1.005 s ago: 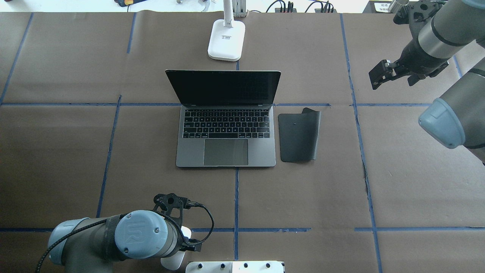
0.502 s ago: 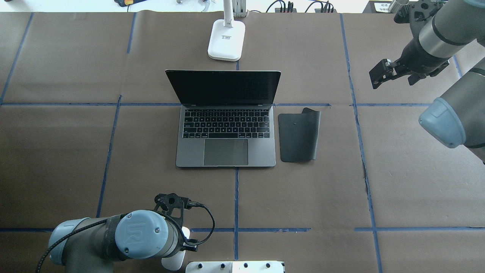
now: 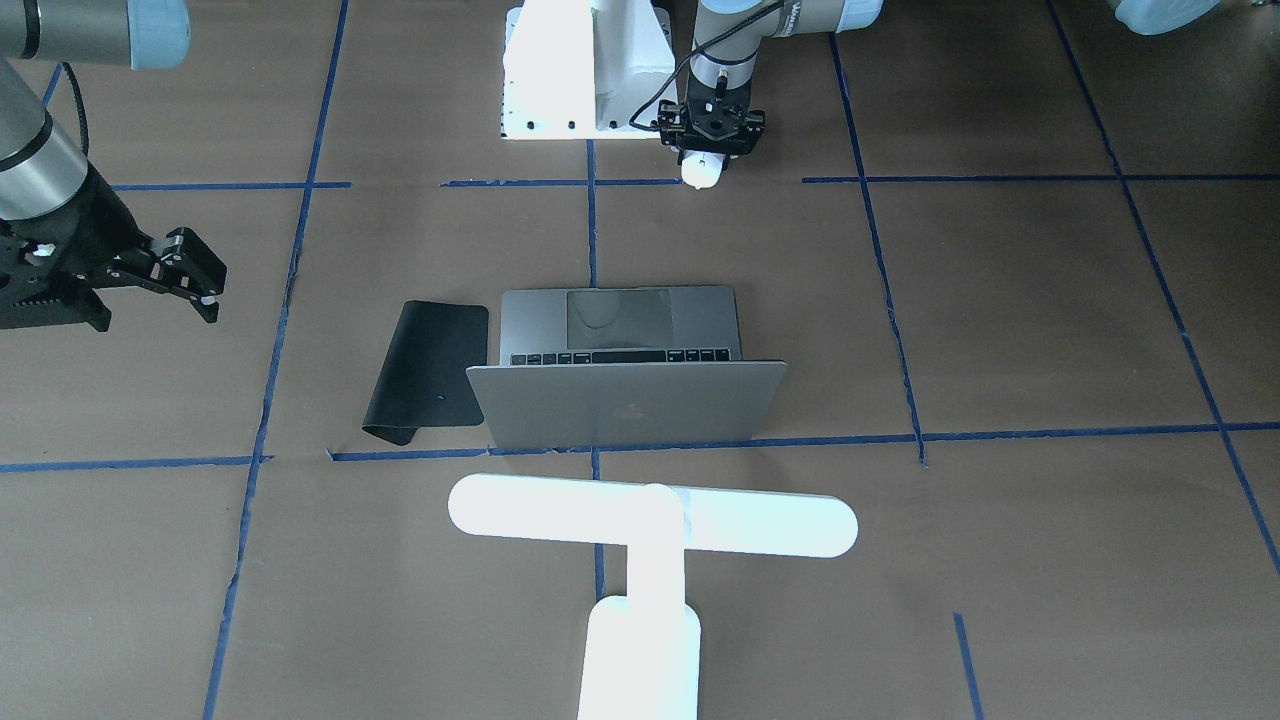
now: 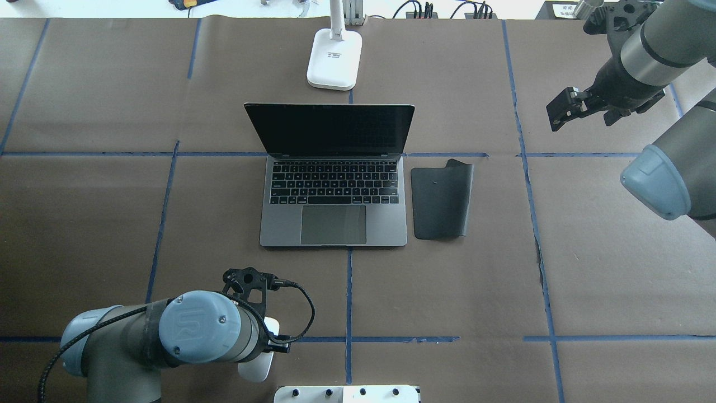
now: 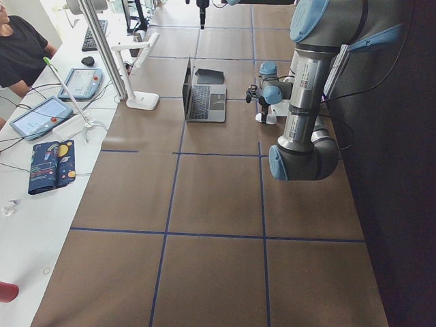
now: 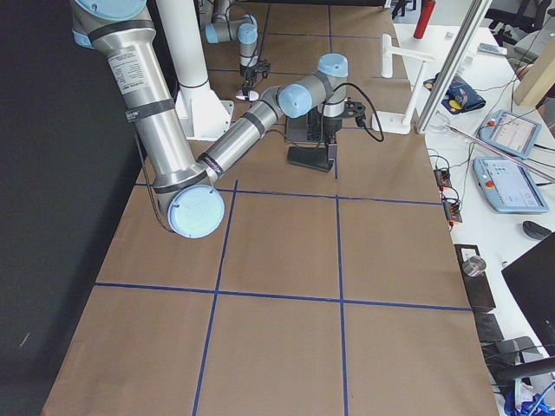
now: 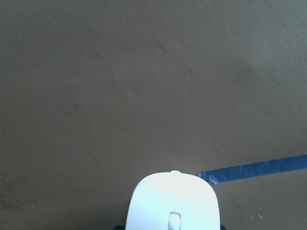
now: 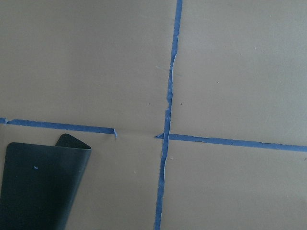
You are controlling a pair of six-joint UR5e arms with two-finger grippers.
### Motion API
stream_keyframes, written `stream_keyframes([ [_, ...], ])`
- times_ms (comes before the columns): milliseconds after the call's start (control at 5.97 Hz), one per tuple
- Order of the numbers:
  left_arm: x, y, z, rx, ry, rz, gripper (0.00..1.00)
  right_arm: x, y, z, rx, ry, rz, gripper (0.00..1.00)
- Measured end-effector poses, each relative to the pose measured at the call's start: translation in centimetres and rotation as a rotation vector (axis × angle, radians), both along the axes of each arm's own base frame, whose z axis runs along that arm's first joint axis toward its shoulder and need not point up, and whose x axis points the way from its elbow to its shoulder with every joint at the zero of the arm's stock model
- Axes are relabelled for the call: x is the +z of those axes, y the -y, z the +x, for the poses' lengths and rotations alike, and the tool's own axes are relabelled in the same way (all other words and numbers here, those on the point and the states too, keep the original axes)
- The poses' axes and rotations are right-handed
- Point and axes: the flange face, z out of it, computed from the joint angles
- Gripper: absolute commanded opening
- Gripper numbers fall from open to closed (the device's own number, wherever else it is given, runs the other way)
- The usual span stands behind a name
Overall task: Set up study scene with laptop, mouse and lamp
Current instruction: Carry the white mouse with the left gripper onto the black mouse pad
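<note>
The open space-grey laptop [image 4: 333, 224] stands mid-table; its lid with the Apple logo shows in the front view [image 3: 625, 405]. The white lamp [image 3: 650, 515] stands just behind it, its base [image 4: 334, 59] at the table's far edge. My left gripper [image 3: 703, 165] is shut on the white mouse [image 3: 703, 172] near the robot-side edge, just above the table. The mouse also shows partly under my left wrist in the overhead view [image 4: 258, 366] and at the bottom of the left wrist view [image 7: 171, 203]. My right gripper [image 4: 562, 110] is open and empty, raised far right of the laptop.
A black mouse mat [image 4: 441, 204] lies right of the laptop, its far corner curled up [image 8: 72, 143]. A white block with bolt holes [image 4: 347, 394] sits at the robot-side edge beside the mouse. Blue tape lines cross the brown paper.
My left arm has moved a little toward the laptop, and the mouse has moved with it. The right gripper has not moved.
</note>
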Motion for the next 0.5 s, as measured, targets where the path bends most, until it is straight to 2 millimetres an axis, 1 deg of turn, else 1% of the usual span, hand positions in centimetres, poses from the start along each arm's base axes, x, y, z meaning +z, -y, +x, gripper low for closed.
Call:
stream_keyframes([
  [167, -1.1, 3.1, -1.2, -0.039, -0.016, 0.023, 0.06, 0.0, -0.1, 0.1, 0.001, 0.000, 0.001, 1.00],
  [335, -3.1, 6.0, -1.8, -0.072, -0.042, 0.050, 0.05, 0.3, -0.1, 0.3, -0.005, -0.003, 0.003, 1.00],
  [502, -5.4, 8.2, -1.1, -0.102, -0.065, 0.062, 0.05, 1.1, 0.0, 1.0, -0.021, -0.014, 0.015, 1.00],
])
